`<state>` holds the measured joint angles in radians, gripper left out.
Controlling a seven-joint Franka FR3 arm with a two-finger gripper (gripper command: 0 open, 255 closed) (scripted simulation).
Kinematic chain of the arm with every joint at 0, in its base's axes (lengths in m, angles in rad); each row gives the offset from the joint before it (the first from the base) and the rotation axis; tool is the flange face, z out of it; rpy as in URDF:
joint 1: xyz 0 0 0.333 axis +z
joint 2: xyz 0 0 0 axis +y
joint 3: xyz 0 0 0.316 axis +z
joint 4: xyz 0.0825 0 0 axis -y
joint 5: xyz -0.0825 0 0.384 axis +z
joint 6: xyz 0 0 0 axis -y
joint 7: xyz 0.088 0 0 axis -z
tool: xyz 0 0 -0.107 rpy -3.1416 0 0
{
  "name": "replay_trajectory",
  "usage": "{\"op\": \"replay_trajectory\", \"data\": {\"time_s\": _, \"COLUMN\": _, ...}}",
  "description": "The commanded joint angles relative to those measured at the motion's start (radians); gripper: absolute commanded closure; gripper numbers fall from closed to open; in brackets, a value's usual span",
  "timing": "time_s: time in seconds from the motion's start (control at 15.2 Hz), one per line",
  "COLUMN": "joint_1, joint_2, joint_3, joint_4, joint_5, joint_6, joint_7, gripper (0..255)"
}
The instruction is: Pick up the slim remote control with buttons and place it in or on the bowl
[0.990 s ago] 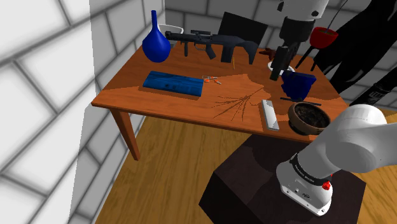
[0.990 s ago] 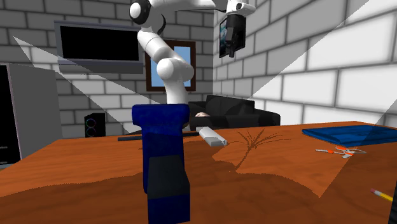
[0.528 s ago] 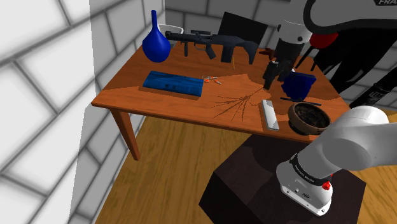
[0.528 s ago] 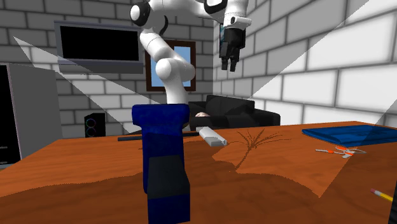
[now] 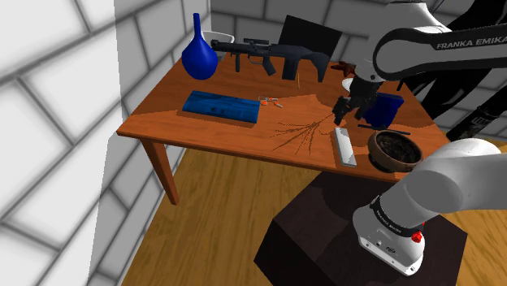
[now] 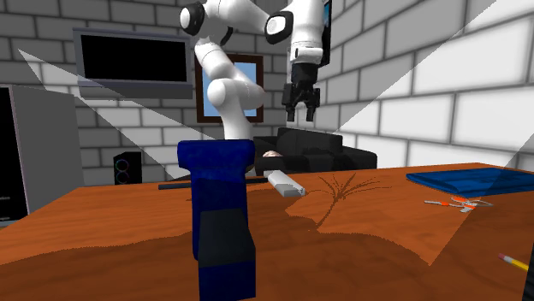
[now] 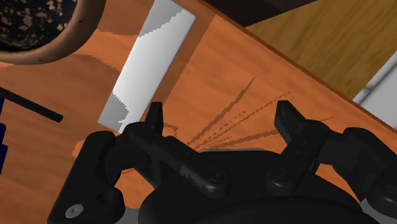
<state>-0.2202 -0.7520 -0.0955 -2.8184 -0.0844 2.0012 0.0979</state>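
The slim remote (image 5: 344,147) is a plain light-grey slab lying flat near the table's front edge, also seen in the second exterior view (image 6: 287,185) and the wrist view (image 7: 147,63). A brown bowl (image 5: 394,150) with dark speckled contents stands just beside it, toward the shoulder view's right; its rim (image 7: 83,25) appears close to the remote's near end. My black gripper (image 5: 342,115) hangs above the table, a little behind the remote's far end. Its fingers are open and nothing is between them (image 7: 222,118). From across the table the gripper (image 6: 301,109) points down, well above the remote.
A blue block-like object (image 5: 382,106) stands behind the bowl and looms large in the second exterior view (image 6: 221,218). A black pen (image 5: 378,127) lies near it. Branching shadows (image 5: 305,130), a blue flat case (image 5: 221,106), a blue vase (image 5: 199,53) and a black rifle (image 5: 268,55) occupy the table.
The arm has bent down and forward. The gripper dropped from high over the blue object to low over the table near the remote's far end, staying open.
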Motion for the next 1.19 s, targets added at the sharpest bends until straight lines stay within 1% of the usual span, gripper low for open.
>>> {"op": "replay_trajectory", "data": {"time_s": 0.0, "joint_1": -0.04, "joint_2": 0.036, "joint_3": -0.021, "joint_4": -0.045, "joint_5": -0.021, "joint_6": 0.096, "joint_7": 0.02, "gripper": 0}}
{"op": "replay_trajectory", "data": {"time_s": 0.33, "joint_1": -0.14, "joint_2": 0.16, "joint_3": -0.072, "joint_4": -0.119, "joint_5": -0.069, "joint_6": 0.324, "joint_7": 0.072, "gripper": 0}}
{"op": "replay_trajectory", "data": {"time_s": 0.59, "joint_1": -0.218, "joint_2": 0.303, "joint_3": -0.114, "joint_4": -0.154, "joint_5": -0.106, "joint_6": 0.527, "joint_7": 0.113, "gripper": 0}}
{"op": "replay_trajectory", "data": {"time_s": 0.66, "joint_1": -0.228, "joint_2": 0.325, "joint_3": -0.12, "joint_4": -0.157, "joint_5": -0.11, "joint_6": 0.555, "joint_7": 0.118, "gripper": 0}}
{"op": "replay_trajectory", "data": {"time_s": 1.12, "joint_1": -0.223, "joint_2": 0.474, "joint_3": -0.133, "joint_4": -0.17, "joint_5": -0.113, "joint_6": 0.718, "joint_7": 0.117, "gripper": 0}}
